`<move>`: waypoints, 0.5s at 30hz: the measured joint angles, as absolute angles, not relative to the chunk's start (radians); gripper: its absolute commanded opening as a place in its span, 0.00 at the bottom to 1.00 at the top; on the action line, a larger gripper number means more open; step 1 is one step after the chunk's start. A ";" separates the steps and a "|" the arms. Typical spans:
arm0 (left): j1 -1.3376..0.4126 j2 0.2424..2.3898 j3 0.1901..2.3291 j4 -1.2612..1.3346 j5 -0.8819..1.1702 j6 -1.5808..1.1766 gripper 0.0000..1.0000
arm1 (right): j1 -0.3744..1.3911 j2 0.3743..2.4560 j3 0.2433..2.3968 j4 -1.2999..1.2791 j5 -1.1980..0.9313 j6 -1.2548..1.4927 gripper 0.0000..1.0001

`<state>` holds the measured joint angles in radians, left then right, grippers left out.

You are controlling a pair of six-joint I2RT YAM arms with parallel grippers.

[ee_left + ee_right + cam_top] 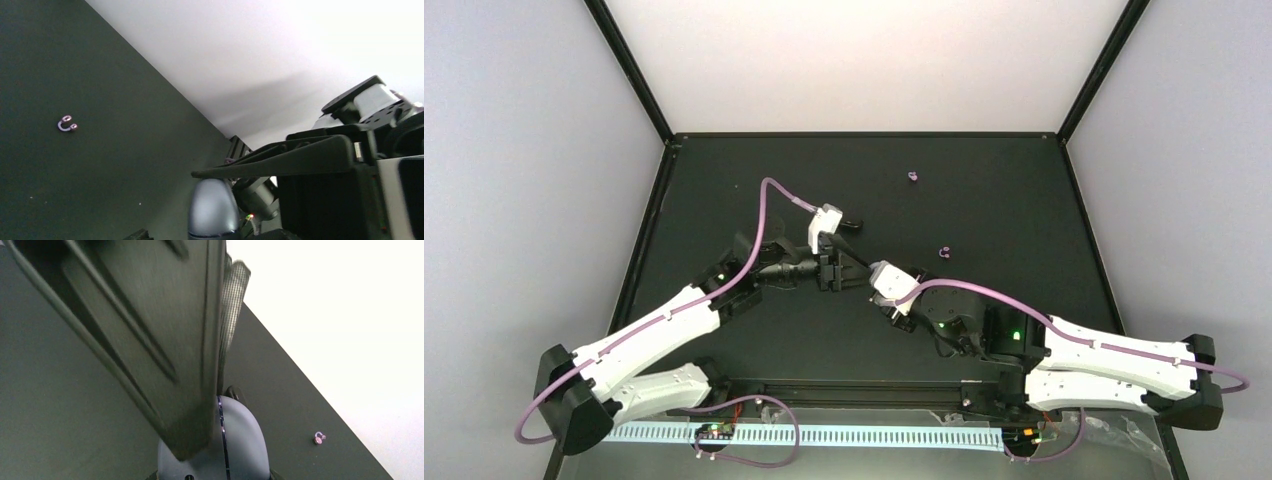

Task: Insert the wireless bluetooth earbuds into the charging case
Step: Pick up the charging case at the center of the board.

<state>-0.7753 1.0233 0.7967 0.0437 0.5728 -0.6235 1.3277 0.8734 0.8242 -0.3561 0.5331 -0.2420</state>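
The closed charging case, a grey-purple pebble, shows in the left wrist view (212, 207) and, with its seam upright, in the right wrist view (245, 445). My left gripper (849, 262) and right gripper (870, 272) meet tip to tip at mid-table, and only the right looks shut on the case. It is hidden between them in the top view. Each wrist view shows the other gripper's dark finger lying against the shell. Two lavender earbuds lie on the mat, one far back (912, 177) and one right of the grippers (944, 252). One earbud shows in each wrist view (66, 124) (319, 438).
The black mat (724, 180) is framed by black rails and pale walls. Purple cables loop off both arms. A white perforated strip (824, 436) runs along the near edge between the arm bases.
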 measured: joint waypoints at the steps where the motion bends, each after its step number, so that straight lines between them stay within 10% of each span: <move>1: -0.777 1.030 0.799 0.044 0.573 -0.626 0.63 | 1.329 0.876 0.826 -0.351 0.534 -0.246 0.38; 15: -0.800 1.081 0.802 0.023 0.577 -0.633 0.43 | 1.341 0.907 0.840 -0.317 0.539 -0.279 0.38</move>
